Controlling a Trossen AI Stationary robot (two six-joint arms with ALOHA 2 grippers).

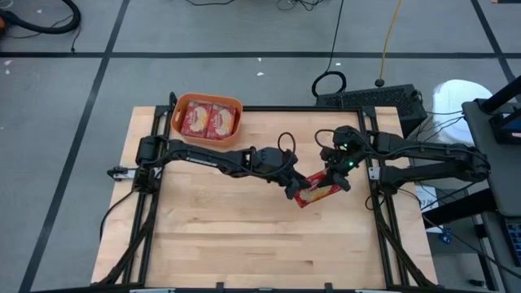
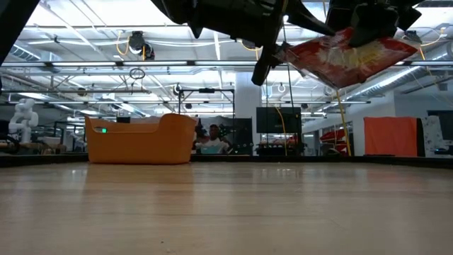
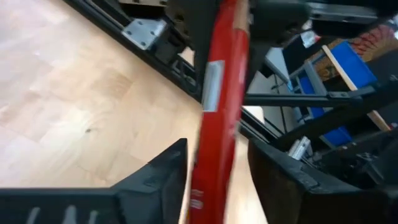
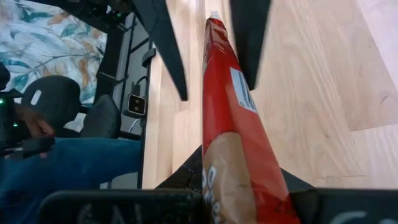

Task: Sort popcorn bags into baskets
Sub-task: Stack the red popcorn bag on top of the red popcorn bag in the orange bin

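Observation:
One red popcorn bag (image 1: 316,192) hangs in the air above the table's right half, between both grippers; in the low view the popcorn bag (image 2: 347,57) is well clear of the tabletop. My right gripper (image 1: 335,177) is shut on its right end. My left gripper (image 1: 295,190) is open, its fingers (image 4: 168,56) standing on either side of the bag's left end without touching. In the left wrist view the bag (image 3: 217,118) runs edge-on between the open fingers. The orange basket (image 1: 207,120) stands at the far left edge with two red bags inside. My right gripper (image 4: 236,180) pinches the popcorn bag's near end (image 4: 233,152) between its two fingers, across the flat faces. The fingers come from the table's right side. The bag is lifted clear and reaches out from the fingers toward the left gripper, tilted slightly down at its free end (image 2: 290,53).
The basket (image 2: 141,138) sits far left on the wooden table (image 1: 244,236). Black frame rails run along the table's left and right edges. A seated person (image 4: 74,168) shows beyond the table edge in the right wrist view.

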